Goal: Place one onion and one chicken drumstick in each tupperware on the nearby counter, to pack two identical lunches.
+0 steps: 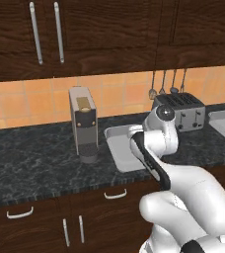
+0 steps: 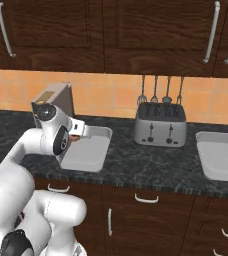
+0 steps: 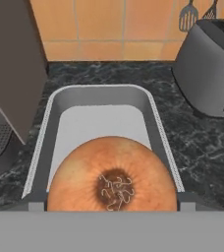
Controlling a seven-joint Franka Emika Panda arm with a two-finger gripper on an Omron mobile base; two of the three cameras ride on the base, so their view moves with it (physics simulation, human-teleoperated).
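A round tan-orange onion (image 3: 112,172) sits between the fingertips of my gripper (image 3: 111,206), which is shut on it. The gripper hangs just above the near end of a pale grey tupperware (image 3: 99,91), whose floor is bare. In the right base view the hand (image 2: 76,133) hovers over the left edge of this tray (image 2: 93,150), with a sliver of onion (image 2: 75,139) showing. The second tupperware (image 2: 221,155) lies to the right of the toaster on the dark counter (image 2: 151,167) and holds nothing. The drumsticks and the other onion are out of view.
A tall grey coffee machine (image 1: 84,123) stands directly left of the near tray (image 1: 118,148). A silver toaster (image 2: 160,125) stands between the two trays, with utensils hanging on the tiled wall behind it. Dark wall cabinets hang overhead.
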